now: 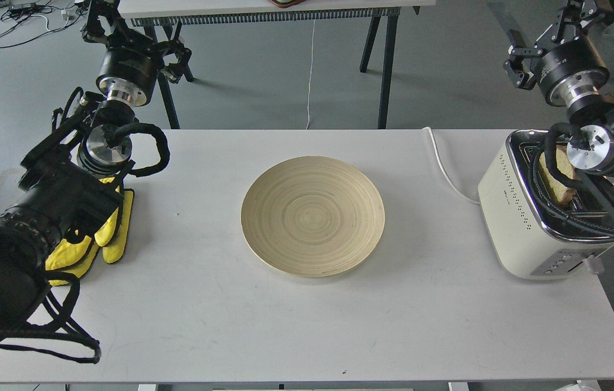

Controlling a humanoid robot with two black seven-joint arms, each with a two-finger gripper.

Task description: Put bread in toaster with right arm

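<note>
The bread (pixel 562 179) stands upright in a slot of the cream-white toaster (pixel 513 217) at the table's right end. It is partly hidden by a silver joint cap and a black cable of my right arm (pixel 589 146). My right gripper (pixel 578 11) is raised high above and behind the toaster, apart from the bread. It is cut off by the top edge, but its fingers can be seen open, apart from each other. My left gripper (pixel 101 19) is up at the far left, dark and end-on.
A round bamboo plate (pixel 313 216) lies at the middle of the white table (pixel 307 326). A yellow cloth (pixel 108 233) lies under my left arm. The toaster's white cord (pixel 445 171) runs to the back. Another table's legs (pixel 385 65) stand behind.
</note>
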